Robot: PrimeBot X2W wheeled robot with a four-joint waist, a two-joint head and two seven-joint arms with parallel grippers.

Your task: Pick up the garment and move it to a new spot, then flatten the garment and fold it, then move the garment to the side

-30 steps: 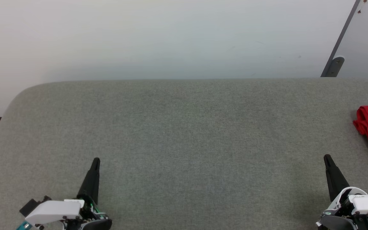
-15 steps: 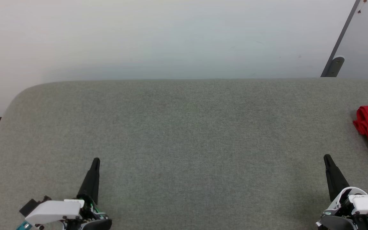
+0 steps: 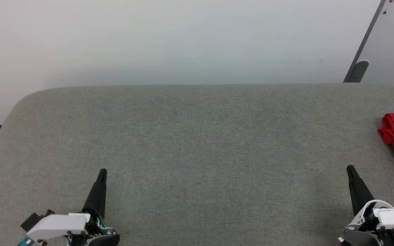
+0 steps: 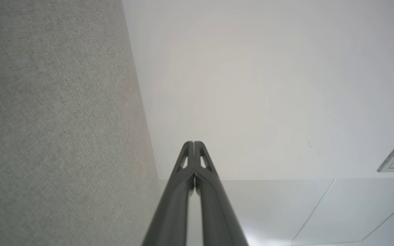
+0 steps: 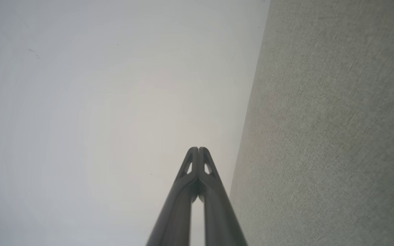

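From the head: looks forward and down from above onto the grey cloth surface point(image 3: 197, 147), out to its far edge and the pale wall point(image 3: 183, 41) behind. From the left wrist: sights low and close along the left gripper point(image 4: 193, 142), rolled sideways, surface at picture-left, wall at right. From the right wrist: mirrors that along the right gripper point(image 5: 198, 148), surface at picture-right. Shares surface edge and wall across all three.
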